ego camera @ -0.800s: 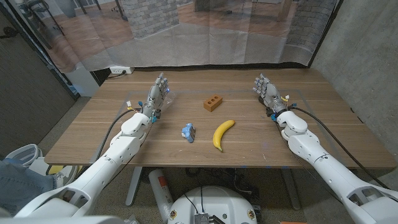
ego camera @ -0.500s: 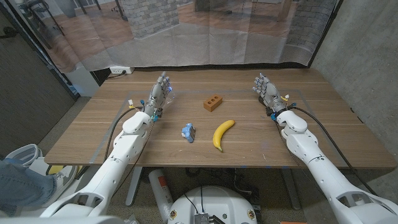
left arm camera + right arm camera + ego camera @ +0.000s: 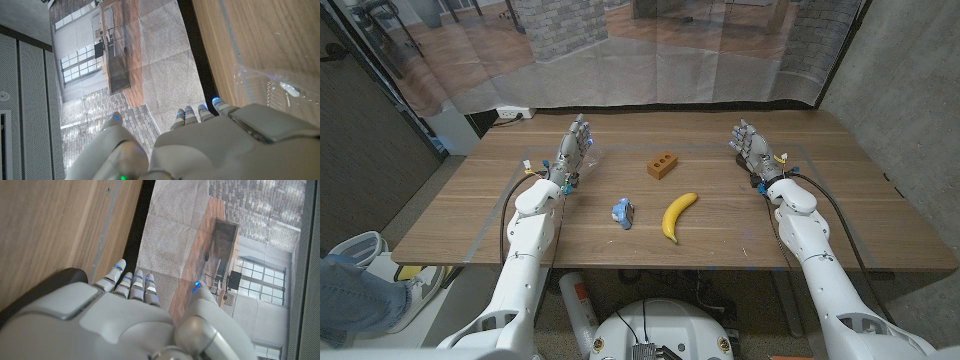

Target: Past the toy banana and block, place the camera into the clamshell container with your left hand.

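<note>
Fingers (image 3: 578, 135) of the left hand (image 3: 570, 152) reach up and away from the robot, spread a little and grasping nothing. They hover near a clear clamshell container (image 3: 588, 158) at the far left of the wooden table (image 3: 740, 225). The container is hard to make out from the head camera, where it shows as little more than a glint beside the hand. In the left wrist view its transparent ribbed wall (image 3: 272, 85) lies just beyond the fingertips (image 3: 218, 103), though the palm side of the hand (image 3: 235, 145) hides part of it, so I cannot tell whether it stands open.

Across the table the right hand (image 3: 752, 150) is likewise released, its fingers (image 3: 744, 134) extended and empty. Its own wrist camera shows the palm side of the hand (image 3: 100, 325) near the table's far edge (image 3: 107, 225).

Between the two arms, the small blue and grey camera (image 3: 623, 212) lies on the wood toward the near side, apart from both hands. A yellow toy banana (image 3: 677, 215) lies just beside it, on the side of the right arm. An orange-brown block (image 3: 662, 165) with holes in its top sits farther back, behind them.
</note>
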Motion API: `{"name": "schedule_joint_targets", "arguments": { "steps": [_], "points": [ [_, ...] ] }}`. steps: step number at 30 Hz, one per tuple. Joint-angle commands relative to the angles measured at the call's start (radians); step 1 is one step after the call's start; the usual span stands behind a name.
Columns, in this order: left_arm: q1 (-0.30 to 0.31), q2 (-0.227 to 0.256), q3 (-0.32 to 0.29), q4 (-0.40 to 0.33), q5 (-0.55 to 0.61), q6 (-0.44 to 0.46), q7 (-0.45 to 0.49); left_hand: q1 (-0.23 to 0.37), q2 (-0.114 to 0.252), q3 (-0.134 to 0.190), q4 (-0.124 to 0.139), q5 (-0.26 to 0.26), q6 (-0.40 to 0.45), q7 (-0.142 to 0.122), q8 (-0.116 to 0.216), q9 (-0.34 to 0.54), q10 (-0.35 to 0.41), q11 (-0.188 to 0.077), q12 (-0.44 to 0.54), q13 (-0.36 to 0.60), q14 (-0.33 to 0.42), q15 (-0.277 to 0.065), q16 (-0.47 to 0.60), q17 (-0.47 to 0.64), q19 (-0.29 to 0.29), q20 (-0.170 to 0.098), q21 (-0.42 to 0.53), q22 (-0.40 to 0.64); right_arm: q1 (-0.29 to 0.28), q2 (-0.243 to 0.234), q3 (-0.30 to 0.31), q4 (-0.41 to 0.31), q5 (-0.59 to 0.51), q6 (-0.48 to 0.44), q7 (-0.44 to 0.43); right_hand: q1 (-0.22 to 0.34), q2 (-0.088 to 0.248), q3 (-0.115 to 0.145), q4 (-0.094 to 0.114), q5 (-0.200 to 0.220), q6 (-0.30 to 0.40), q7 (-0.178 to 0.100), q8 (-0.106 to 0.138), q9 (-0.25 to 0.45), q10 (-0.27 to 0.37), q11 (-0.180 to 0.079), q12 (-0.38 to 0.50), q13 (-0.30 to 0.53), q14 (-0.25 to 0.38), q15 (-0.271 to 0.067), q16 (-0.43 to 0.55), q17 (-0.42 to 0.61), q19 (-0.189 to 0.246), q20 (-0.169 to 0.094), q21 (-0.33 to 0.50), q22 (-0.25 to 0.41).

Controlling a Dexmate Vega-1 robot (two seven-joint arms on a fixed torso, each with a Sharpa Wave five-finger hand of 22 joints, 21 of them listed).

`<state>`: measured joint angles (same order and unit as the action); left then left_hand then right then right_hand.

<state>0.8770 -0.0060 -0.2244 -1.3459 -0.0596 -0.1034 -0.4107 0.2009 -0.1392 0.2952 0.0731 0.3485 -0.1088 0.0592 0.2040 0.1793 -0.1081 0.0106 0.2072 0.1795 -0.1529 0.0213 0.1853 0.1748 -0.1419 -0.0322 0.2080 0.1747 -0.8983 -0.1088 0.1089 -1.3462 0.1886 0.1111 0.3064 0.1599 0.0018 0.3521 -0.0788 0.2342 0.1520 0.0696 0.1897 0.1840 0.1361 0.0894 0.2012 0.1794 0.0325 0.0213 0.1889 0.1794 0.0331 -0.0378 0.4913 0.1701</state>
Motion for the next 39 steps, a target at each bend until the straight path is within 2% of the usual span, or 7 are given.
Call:
{"name": "schedule_joint_targets", "arguments": {
  "steps": [1,16,39],
  "points": [
    [-0.005,-0.105,-0.112,-0.045,0.14,0.027,-0.081,0.014,0.007,0.005,-0.006,0.009,0.001,0.001,0.005,0.005,0.007,0.003,0.005,0.005,0.003,0.007,0.006,0.004,-0.006,-0.015,0.003,0.004,0.015,0.094,0.096,0.012,-0.104,-0.012,0.069,0.012,0.003,0.007,-0.003,0.0,0.007,0.0,0.005,0.004,0.008,-0.004,0.005,0.003,0.008,0.004,0.002,0.002,0.01,-0.042,-0.003,0.004],
    [0.014,-0.154,-0.139,-0.11,0.227,0.042,-0.098,0.031,0.025,0.012,-0.011,0.013,0.011,-0.001,0.006,0.005,0.014,0.004,0.005,0.005,0.009,0.009,0.006,0.004,-0.006,-0.008,0.001,0.005,0.032,0.142,0.14,0.028,-0.157,-0.008,0.098,0.011,0.005,0.007,-0.004,-0.002,0.007,-0.002,0.005,0.004,0.005,-0.004,0.004,0.003,0.009,0.005,0.003,0.003,0.01,-0.041,-0.01,0.004],
    [0.055,-0.192,-0.13,-0.149,0.267,0.007,-0.116,0.05,0.04,0.017,-0.018,0.015,0.023,-0.001,0.007,0.005,0.024,0.005,0.005,0.005,0.02,0.012,0.007,0.004,-0.002,-0.004,0.0,0.005,0.024,0.158,0.174,0.012,-0.178,-0.011,0.113,0.01,0.007,0.006,-0.006,-0.005,0.005,-0.005,0.004,0.004,0.002,-0.005,0.003,0.003,0.011,0.008,0.003,0.003,0.009,-0.036,-0.021,0.004]
  ]
}}
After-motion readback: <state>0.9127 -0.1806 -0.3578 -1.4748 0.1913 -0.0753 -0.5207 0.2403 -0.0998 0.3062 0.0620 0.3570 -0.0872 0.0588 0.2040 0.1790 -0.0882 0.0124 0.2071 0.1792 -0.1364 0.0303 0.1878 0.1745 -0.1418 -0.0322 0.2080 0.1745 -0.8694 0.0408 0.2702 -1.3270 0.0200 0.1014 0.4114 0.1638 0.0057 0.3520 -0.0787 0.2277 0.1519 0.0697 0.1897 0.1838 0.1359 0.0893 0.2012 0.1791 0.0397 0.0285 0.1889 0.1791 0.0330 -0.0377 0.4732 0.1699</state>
